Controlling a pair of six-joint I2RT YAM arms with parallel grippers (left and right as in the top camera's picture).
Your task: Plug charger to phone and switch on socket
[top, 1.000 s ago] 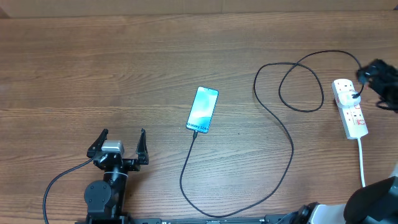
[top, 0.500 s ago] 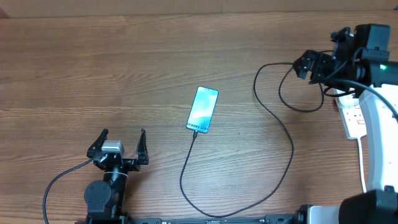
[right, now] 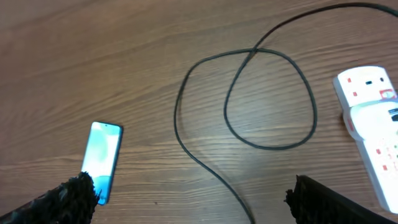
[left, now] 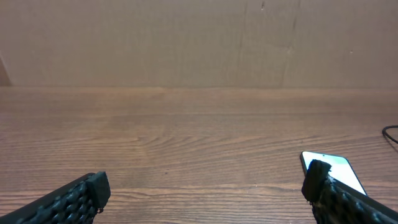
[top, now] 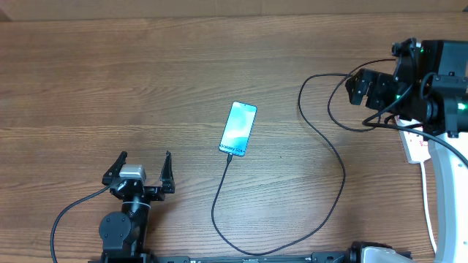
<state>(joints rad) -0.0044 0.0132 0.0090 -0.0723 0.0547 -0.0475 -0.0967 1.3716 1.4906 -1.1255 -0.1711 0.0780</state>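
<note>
Right claw (right: 188, 190) shifted nearer; socket (right: 373, 124) just right.

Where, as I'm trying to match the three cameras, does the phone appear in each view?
Overhead: phone near the centre, slightly tilted.
Left wrist: phone at lower right, only its top end showing.
Right wrist: phone at lower left.
Shared landmark: the charger, looping to the phone's right in the overhead and right wrist views; the left wrist view catches only a dark sliver at its right edge.
</note>
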